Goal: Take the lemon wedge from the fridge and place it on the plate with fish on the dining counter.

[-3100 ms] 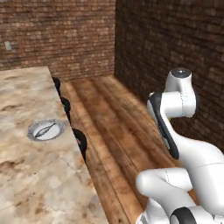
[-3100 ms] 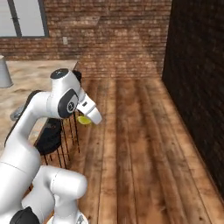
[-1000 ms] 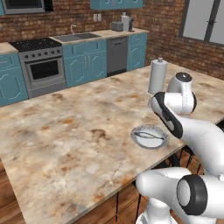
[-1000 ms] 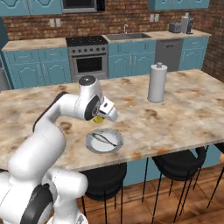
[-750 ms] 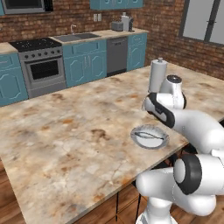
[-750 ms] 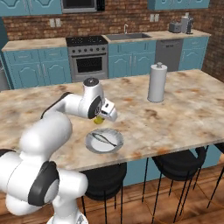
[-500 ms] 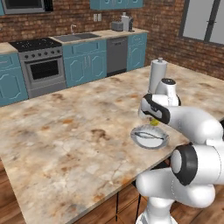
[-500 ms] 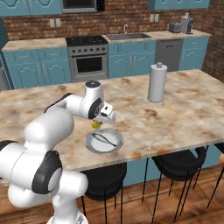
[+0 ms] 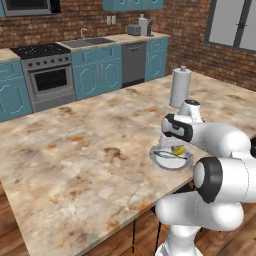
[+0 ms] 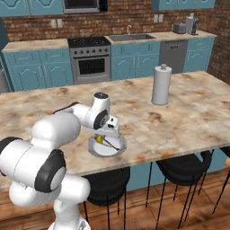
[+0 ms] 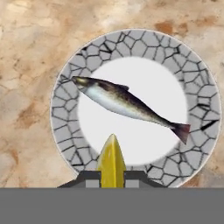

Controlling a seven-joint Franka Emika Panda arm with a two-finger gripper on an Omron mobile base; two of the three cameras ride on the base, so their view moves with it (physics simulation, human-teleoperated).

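Observation:
A round plate [image 11: 65, 92] with a grey cracked-stone rim and white centre lies on the beige marbled dining counter [image 9: 90, 150]. A silver-brown fish [image 11: 124, 104] lies across the plate. My gripper [image 11: 111, 179] is shut on the yellow lemon wedge [image 11: 111, 159], just above the plate's near rim. From the base views the gripper [image 10: 104, 137] hangs low over the plate [image 10: 112, 150], with the lemon wedge [image 9: 177, 150] showing above the plate [image 9: 162, 161]. The fridge is out of view.
A tall white paper-towel roll [image 9: 180, 87] stands on the counter behind the plate. Black stools [image 10: 179, 173] sit under the counter's near edge. Teal cabinets, a stove [image 9: 45, 75] and a sink line the far brick wall.
The base drove from the brick corner to the dining counter. In the last second the hand has come down and back over the plate, still holding the lemon wedge.

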